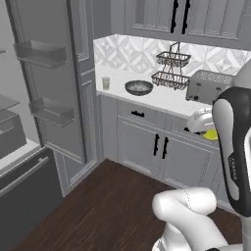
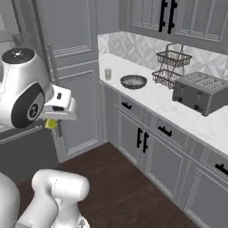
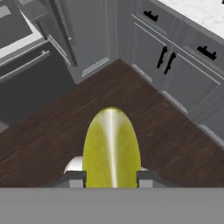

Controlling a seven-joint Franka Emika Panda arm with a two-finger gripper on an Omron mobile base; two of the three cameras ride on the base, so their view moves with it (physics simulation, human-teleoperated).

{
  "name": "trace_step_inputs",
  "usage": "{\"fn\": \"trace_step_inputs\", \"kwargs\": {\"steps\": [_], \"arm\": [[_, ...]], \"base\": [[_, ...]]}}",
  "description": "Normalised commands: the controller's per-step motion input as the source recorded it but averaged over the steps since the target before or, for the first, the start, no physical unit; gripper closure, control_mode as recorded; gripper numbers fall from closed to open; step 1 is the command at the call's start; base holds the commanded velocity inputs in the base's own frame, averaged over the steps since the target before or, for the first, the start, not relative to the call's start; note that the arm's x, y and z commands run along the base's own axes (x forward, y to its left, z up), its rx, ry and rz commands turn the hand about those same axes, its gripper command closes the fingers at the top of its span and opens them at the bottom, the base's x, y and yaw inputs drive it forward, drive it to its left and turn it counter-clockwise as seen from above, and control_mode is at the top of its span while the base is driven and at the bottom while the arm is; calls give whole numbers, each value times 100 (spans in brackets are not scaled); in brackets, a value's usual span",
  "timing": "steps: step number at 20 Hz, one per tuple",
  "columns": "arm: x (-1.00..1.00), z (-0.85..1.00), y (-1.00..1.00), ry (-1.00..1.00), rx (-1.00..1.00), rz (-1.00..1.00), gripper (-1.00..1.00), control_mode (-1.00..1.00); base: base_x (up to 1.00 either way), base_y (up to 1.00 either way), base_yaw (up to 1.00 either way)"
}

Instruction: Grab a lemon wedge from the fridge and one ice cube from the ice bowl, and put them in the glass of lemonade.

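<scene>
My fingers: my gripper [image 3: 111, 177] is closed partway on the lemon wedge [image 3: 112, 148], one fingertip [image 3: 75, 178] on its left flank and the other on its right, both pressed against the peel.
Lemon wedge: clamped between my fingertips, it stands up from them toward 12 o'clock in the hand view, its pale centre stripe running lengthwise; in the right base view it shows as a small yellow bit [image 2: 50, 124] under my hand, and in the left base view as a yellow edge [image 1: 212, 135] beside my wrist.
Below my hand: dark wood floor [image 3: 144, 127], well apart from the wedge.
Fridge: its door [image 1: 54, 83] hangs open, shelves showing, at 10 o'clock in the left base view.
Glass of lemonade: on the counter [image 1: 166, 100] near the fridge end [image 1: 106, 83], at 10 o'clock from my hand in the left base view, well apart.
Ice bowl: just beside the glass, at its 3 o'clock [image 1: 138, 87].
</scene>
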Motion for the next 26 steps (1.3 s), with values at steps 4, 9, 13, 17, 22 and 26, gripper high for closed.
{"fn": "trace_step_inputs", "kwargs": {"steps": [4, 9, 13, 17, 22, 26], "arm": [[0, 0, 0, 0, 0, 0, 100, 100], [0, 0, 0, 0, 0, 0, 100, 100], [0, 0, 0, 0, 0, 0, 100, 100], [0, 0, 0, 0, 0, 0, 100, 100], [0, 0, 0, 0, 0, 0, 100, 100], [0, 0, 0, 0, 0, 0, 100, 100]], "base": [[22, -22, -23], [84, 2, 0], [80, 11, 0], [81, 7, 5], [92, 0, 11], [94, 1, 13]]}}
